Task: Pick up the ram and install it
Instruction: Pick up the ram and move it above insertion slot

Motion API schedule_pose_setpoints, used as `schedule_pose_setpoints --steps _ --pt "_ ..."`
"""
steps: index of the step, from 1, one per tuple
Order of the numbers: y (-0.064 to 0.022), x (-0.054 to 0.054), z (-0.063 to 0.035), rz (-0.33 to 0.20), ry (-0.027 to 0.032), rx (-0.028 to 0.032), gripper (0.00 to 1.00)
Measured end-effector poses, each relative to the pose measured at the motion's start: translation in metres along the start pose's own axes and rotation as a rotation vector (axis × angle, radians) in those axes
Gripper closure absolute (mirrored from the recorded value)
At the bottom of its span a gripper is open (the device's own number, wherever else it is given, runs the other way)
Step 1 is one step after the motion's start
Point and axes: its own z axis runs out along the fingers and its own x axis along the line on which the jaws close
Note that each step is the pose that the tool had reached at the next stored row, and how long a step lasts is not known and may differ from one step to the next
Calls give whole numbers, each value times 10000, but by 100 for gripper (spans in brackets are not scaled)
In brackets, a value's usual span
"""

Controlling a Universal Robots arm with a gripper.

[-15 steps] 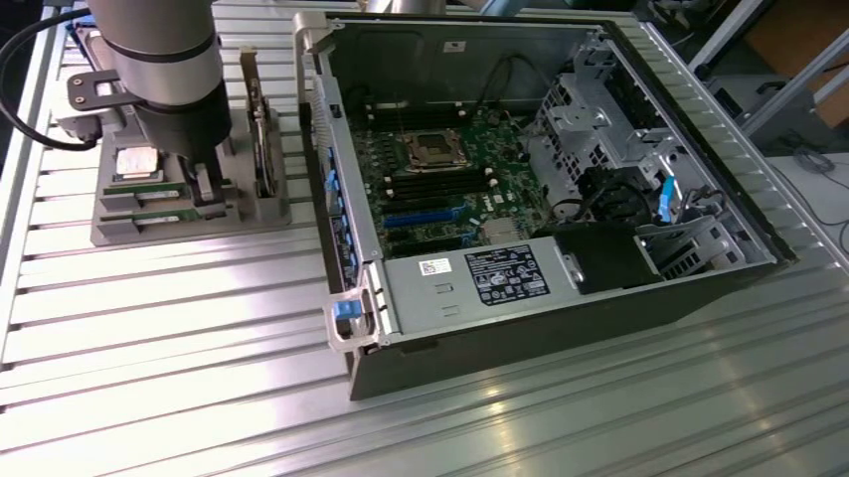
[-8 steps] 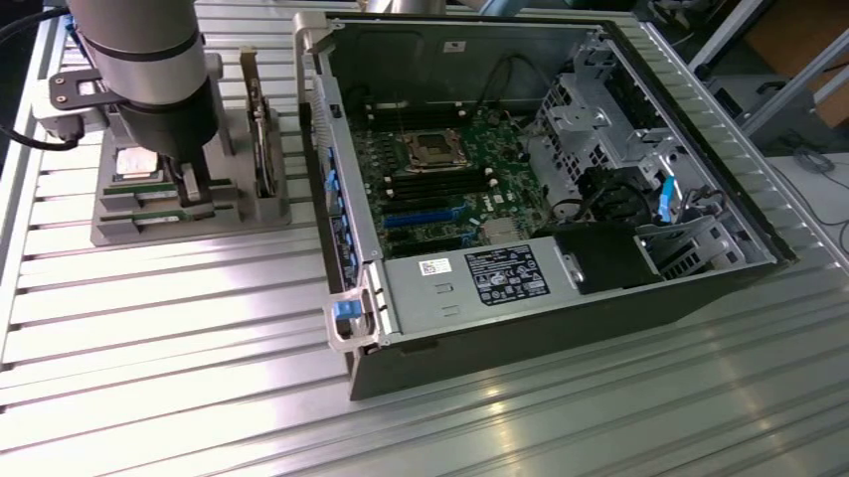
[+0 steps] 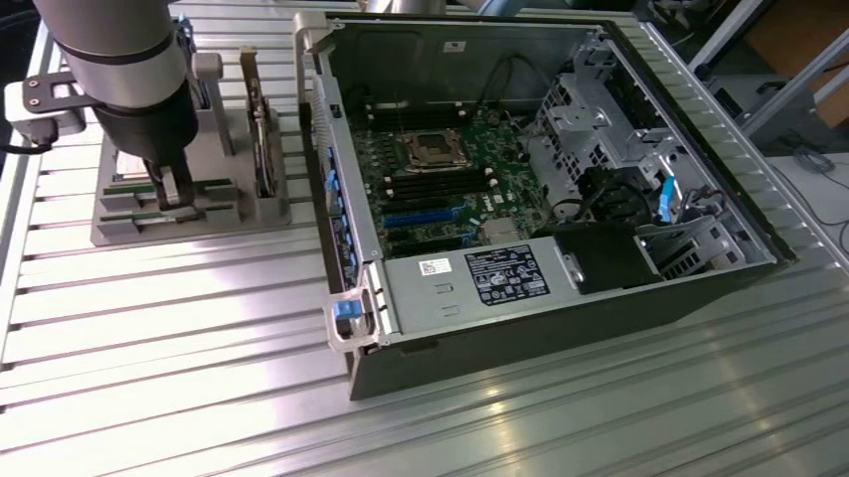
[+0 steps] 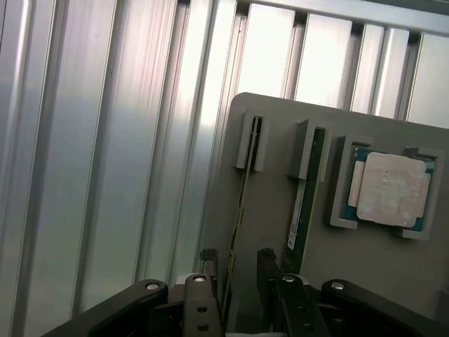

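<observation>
Two ram sticks stand on edge in slots of a grey holder block point(image 4: 273, 232). One ram stick point(image 4: 243, 184) shows as a thin edge and runs down between my gripper's point(image 4: 237, 275) two black fingers point(image 4: 209, 269), which stand apart on either side of it, open. The second ram stick point(image 4: 298, 205), green with a white label, sits one slot over, just outside the other finger. In the exterior view the gripper point(image 3: 169, 195) is lowered onto the holder block point(image 3: 226, 214) at the exterior view's left. The motherboard's black memory slots point(image 3: 427, 185) lie inside the open computer case point(image 3: 531, 298).
A square silver CPU chip point(image 4: 390, 188) rests in a pocket of the holder beside the sticks. A broader card point(image 3: 264, 134) stands upright on the holder near the case wall. The CPU socket point(image 3: 432, 149) and a power supply point(image 3: 464, 283) are inside the case. Ribbed aluminium table point(image 3: 173, 348) surrounds everything.
</observation>
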Motion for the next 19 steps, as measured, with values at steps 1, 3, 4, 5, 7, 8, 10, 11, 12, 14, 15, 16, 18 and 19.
schedule_pose_setpoints --steps 1,3,4,5,7,8,10,11,12,14,15,16,18,19 --pt "7 -1 13 0 -1 2 64" --pt "12 1 25 -2 0 1 64" --pt "19 -1 28 0 0 0 64" --pt "30 -2 30 1 0 0 64" --pt "55 -5 34 0 0 1 64" --pt "64 -7 36 5 0 1 64" --pt "73 -8 40 86 2 2 64" --pt "73 -8 41 161 9 1 64" --pt "74 -8 45 305 26 0 64" --pt "76 -9 46 386 29 0 64" --pt "76 -9 46 386 29 0 64" --pt "76 -9 46 386 29 0 64" --pt "76 -9 46 386 29 0 72" --pt "76 -9 46 386 29 0 78"
